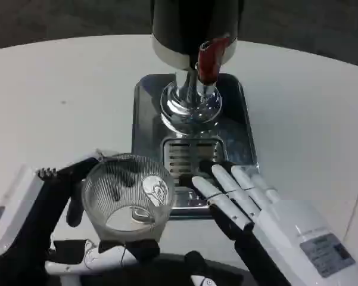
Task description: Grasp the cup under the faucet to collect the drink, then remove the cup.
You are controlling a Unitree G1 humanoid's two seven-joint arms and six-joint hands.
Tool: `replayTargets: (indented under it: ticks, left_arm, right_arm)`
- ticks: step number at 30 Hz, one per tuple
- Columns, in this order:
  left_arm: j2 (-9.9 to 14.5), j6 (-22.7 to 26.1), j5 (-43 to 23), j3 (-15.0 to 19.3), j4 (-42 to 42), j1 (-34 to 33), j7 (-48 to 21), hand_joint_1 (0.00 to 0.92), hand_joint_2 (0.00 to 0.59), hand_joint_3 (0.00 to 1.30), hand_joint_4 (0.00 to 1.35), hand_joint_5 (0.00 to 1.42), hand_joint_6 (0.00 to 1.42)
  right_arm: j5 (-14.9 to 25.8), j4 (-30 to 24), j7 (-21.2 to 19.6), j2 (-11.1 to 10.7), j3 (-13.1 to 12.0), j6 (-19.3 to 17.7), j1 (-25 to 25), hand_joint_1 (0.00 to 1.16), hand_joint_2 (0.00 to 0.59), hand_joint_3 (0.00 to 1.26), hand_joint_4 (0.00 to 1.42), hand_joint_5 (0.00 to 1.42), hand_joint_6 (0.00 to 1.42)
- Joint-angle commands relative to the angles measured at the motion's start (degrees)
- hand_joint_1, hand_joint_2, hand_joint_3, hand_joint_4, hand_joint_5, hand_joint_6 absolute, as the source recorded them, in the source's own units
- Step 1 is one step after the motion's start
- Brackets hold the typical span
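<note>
The left hand (65, 205) grasps a clear ribbed cup (128, 196) at the near-left corner of the metal drip tray (235, 128), short of the red-handled faucet (209, 59). The right hand (250, 202) hovers open over the tray's front edge.

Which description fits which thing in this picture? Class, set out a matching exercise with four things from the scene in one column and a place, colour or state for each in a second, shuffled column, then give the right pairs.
Things
1. cup
2. faucet lever
3. drip tray
4. right hand

Descriptions
A. red, on the front of the dispenser
B. clear and ribbed, held by the left hand
C. silver, with a slotted grate, under the dispenser
D. holds nothing, fingers hovering over the tray's front edge

Pairs: 1-B, 2-A, 3-C, 4-D
</note>
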Motion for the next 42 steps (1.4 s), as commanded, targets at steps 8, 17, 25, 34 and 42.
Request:
replayTargets:
  ticks: [8,17,25,34,42]
  left_arm:
    - [-0.1,-1.2,-0.5,-0.2,-0.3,0.0,0.1,0.545,0.120,0.95,1.05,1.20,1.30]
    - [-0.8,-0.2,0.1,0.1,0.5,-0.6,1.0,0.545,0.120,0.95,1.05,1.20,1.30]
    - [-0.5,0.6,3.0,0.5,8.5,-8.3,3.5,0.545,0.119,0.95,1.05,1.20,1.31]
    - [0.4,-1.6,9.7,-2.1,24.3,-21.3,10.9,0.545,0.119,0.95,1.05,1.20,1.32]
    - [0.5,-2.9,17.3,-9.6,43.3,-35.5,20.5,0.548,0.117,0.95,1.05,1.20,1.32]
  right_arm:
    - [0.5,0.0,0.6,0.5,-0.1,0.0,0.7,0.39,0.497,0.11,0.01,0.00,0.00]
    - [-0.2,0.0,1.4,1.2,-0.2,0.2,0.2,0.39,0.497,0.11,0.02,0.00,0.00]
    - [-0.6,-0.9,1.6,2.9,-0.4,1.1,0.7,0.40,0.497,0.12,0.02,0.00,0.00]
    - [-1.5,-2.3,0.6,3.8,-1.5,0.6,3.8,0.40,0.497,0.12,0.02,0.00,0.00]
    - [-1.9,-2.6,-0.1,4.1,-2.1,0.2,5.3,0.40,0.496,0.12,0.03,0.00,0.00]
